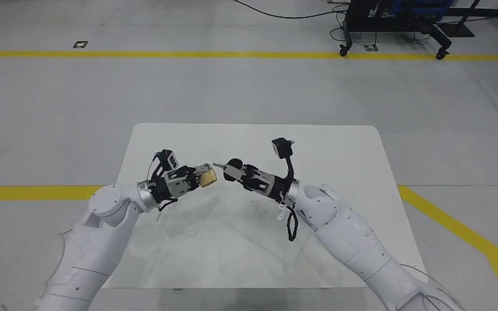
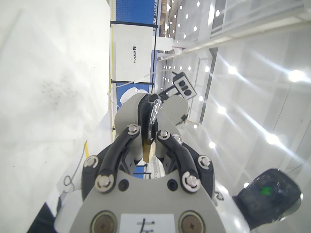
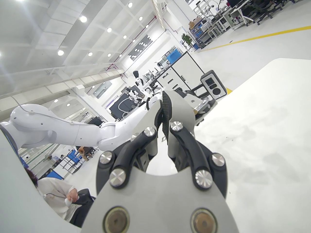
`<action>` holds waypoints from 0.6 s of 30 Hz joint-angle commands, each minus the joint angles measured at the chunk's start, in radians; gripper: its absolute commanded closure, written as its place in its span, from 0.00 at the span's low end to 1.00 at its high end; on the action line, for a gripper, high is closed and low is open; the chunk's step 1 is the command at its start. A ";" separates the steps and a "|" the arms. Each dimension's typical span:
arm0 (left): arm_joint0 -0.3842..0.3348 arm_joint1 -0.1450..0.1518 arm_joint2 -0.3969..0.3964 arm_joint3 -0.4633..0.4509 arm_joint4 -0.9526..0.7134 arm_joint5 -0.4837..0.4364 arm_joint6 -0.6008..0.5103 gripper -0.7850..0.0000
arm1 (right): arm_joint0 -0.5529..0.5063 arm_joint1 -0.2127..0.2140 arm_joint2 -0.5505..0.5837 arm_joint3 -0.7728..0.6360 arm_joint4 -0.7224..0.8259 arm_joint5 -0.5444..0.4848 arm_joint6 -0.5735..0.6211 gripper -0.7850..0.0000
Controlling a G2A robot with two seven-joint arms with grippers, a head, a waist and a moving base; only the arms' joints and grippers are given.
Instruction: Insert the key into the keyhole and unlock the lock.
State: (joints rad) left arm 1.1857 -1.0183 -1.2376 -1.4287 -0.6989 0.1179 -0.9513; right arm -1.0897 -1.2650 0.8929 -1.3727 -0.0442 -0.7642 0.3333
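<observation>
Left wrist view: left gripper (image 2: 155, 105) clamps lock (image 2: 147, 152), mostly hidden.

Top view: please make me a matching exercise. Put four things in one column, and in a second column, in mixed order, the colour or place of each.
Things:
1. lock
2. key
3. table
4. floor line

Descriptions:
A. white, under both arms
B. yellow, beyond the table's far edge
C. brass-coloured, in the left gripper
D. in the right gripper, tip toward the lock

Pairs: 1-C, 2-D, 3-A, 4-B
</observation>
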 commanded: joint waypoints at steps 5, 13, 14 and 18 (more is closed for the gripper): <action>-0.047 -0.010 0.029 0.004 -0.012 0.023 0.001 1.00 | -0.087 0.029 0.121 -0.103 -0.159 0.013 -0.082 1.00; -0.038 -0.014 0.052 0.018 -0.027 0.109 0.023 1.00 | -0.087 0.029 0.121 -0.103 -0.159 0.013 -0.082 1.00; -0.045 -0.015 0.057 0.032 -0.045 0.163 0.029 1.00 | -0.087 0.029 0.121 -0.103 -0.159 0.013 -0.082 1.00; -0.101 -0.021 0.080 0.083 -0.070 0.338 0.057 1.00 | -0.077 0.034 0.129 -0.146 -0.212 -0.017 -0.037 1.00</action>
State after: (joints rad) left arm 1.1075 -1.0388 -1.1633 -1.3633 -0.7581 0.4001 -0.9095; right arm -1.1740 -1.2346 1.0150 -1.4988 -0.2185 -0.7626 0.2698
